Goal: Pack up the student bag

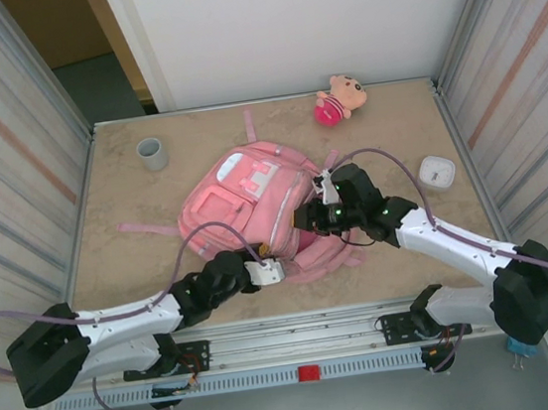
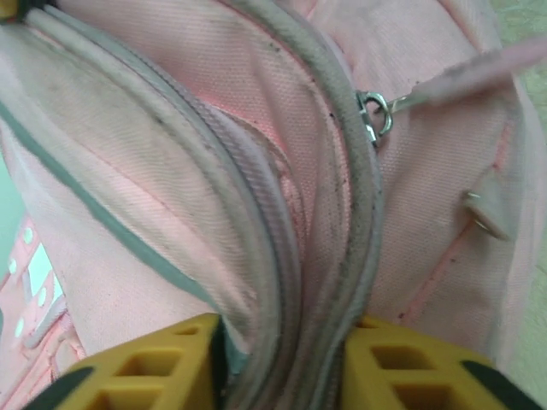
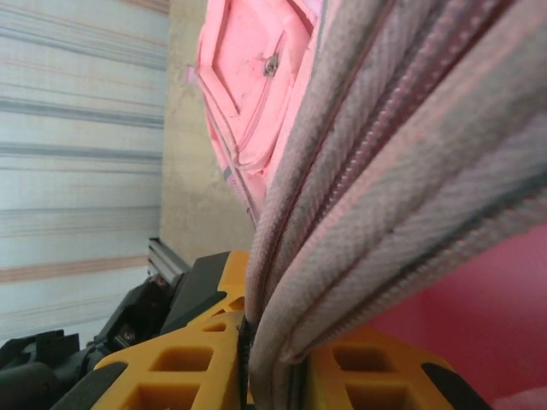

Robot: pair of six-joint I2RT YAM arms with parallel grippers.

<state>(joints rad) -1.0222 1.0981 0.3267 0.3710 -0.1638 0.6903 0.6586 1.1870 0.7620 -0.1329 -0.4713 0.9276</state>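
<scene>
Beige tabletop (image 1: 134, 282) carries the student bag (image 1: 243, 194) at its middle, where the left gripper (image 1: 274, 268) and right gripper (image 1: 304, 219) each pinch its zipper edge (image 2: 282, 256), a thin hold likely to slip if the arms pull apart too hard.

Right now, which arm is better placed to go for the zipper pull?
Left, probably: the zipper pull lies just ahead of the left tool, which clamps zipper trim on the student bag. The right tool pinches the trim elsewhere, steadying it.
</scene>
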